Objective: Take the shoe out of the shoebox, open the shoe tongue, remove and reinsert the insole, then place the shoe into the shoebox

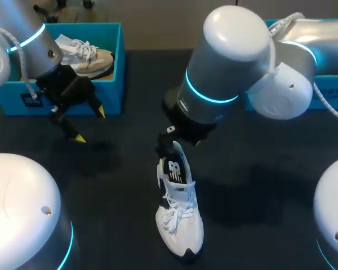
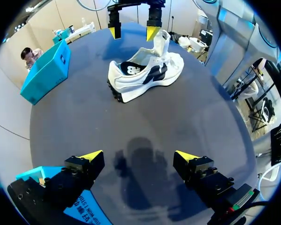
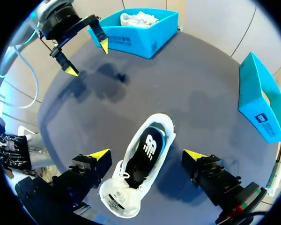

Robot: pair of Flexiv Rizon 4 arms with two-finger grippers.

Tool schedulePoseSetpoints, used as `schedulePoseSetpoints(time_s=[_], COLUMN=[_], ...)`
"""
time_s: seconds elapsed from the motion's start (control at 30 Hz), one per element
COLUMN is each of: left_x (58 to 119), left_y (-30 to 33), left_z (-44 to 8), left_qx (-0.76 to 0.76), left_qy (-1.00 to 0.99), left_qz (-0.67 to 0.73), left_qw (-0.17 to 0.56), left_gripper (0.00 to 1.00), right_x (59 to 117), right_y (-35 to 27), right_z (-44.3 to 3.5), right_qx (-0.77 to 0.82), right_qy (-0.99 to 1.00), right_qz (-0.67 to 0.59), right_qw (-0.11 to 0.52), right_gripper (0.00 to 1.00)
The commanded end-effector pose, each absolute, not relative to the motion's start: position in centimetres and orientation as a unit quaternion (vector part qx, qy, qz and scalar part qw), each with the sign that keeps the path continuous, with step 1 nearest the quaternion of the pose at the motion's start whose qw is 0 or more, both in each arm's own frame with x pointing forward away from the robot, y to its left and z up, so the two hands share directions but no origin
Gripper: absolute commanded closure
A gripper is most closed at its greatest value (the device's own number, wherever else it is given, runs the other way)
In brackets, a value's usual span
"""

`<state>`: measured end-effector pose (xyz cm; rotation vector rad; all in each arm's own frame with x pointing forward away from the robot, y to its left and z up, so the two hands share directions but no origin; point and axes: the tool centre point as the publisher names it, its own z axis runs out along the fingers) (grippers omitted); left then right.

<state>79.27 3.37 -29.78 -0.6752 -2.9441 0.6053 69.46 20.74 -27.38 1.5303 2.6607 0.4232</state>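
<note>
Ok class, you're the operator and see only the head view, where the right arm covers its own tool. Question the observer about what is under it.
Operator: Is the right tool gripping the shoe?
Observer: No. The right wrist view shows it open, one finger on each side of the shoe, and neither seems to touch it.
Operator: Is the insole in?
Observer: Yes, a dark insole lies inside the shoe, right up to the heel.
</note>
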Motion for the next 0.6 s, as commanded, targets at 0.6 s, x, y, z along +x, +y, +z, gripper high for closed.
schedulePoseSetpoints(time_s=[0.6], left_x=[79.1], left_y=[3.4], left_z=[-29.7], left_qx=[-0.219], left_qy=[-0.956], left_qz=[0.195], left_qw=[0.029], left_gripper=[0.0], right_x=[68.6], right_y=[23.8], right_z=[-30.6], right_qx=[0.597], right_qy=[0.794], right_qz=[0.069], right_qw=[0.09], right_gripper=[0.69])
